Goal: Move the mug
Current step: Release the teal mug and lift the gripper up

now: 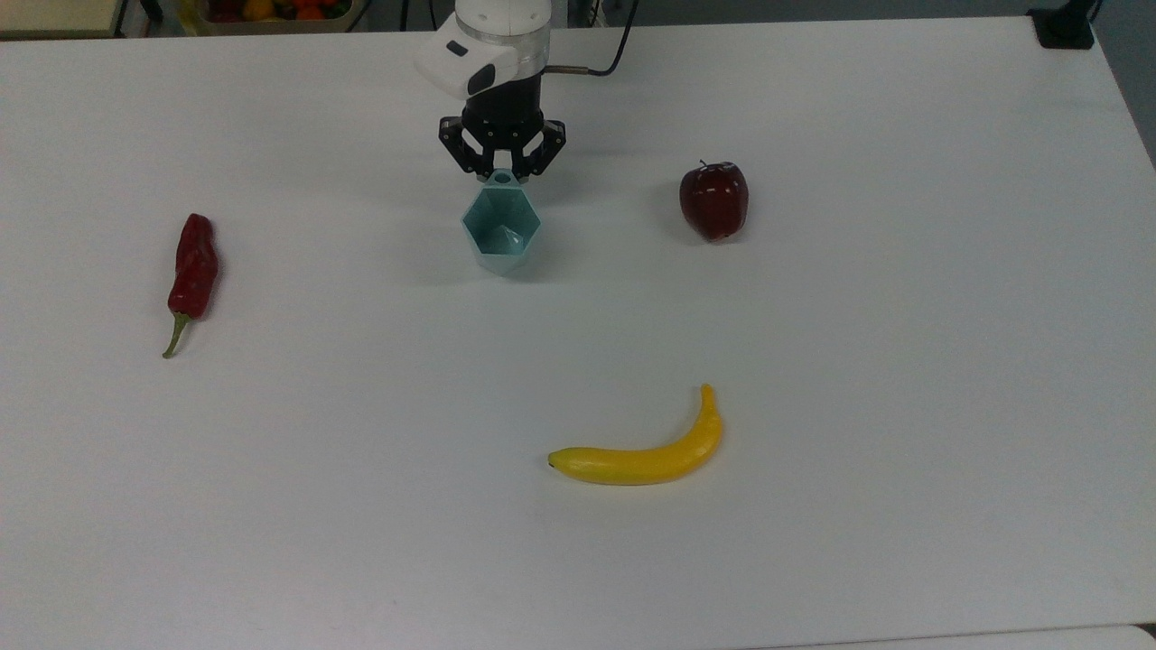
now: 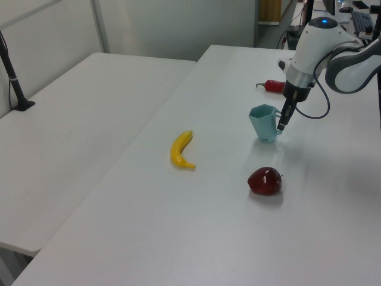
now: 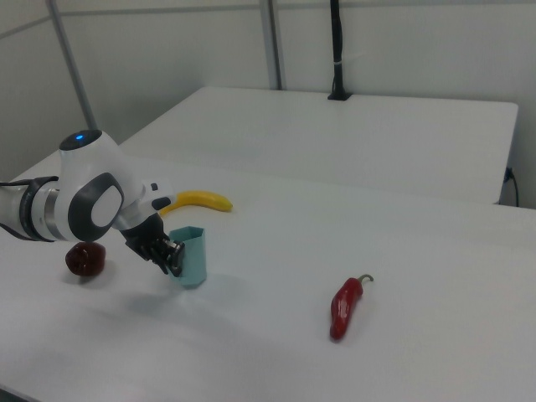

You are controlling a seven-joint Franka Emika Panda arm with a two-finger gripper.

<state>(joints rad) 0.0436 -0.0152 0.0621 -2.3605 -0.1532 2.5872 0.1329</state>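
Note:
The pale teal hexagonal mug stands upright on the white table, mouth up, near the top view's upper middle. Its small tab handle points toward the arm. My gripper is shut on that handle, reaching down from the white arm. In the left view the mug rests on the table with the gripper at its right side. The right view has the mug just right of the gripper.
A dark red apple lies to the top view's right of the mug. A yellow banana lies nearer the front. A red chilli pepper lies at the top view's left. A second white table adjoins in the left view.

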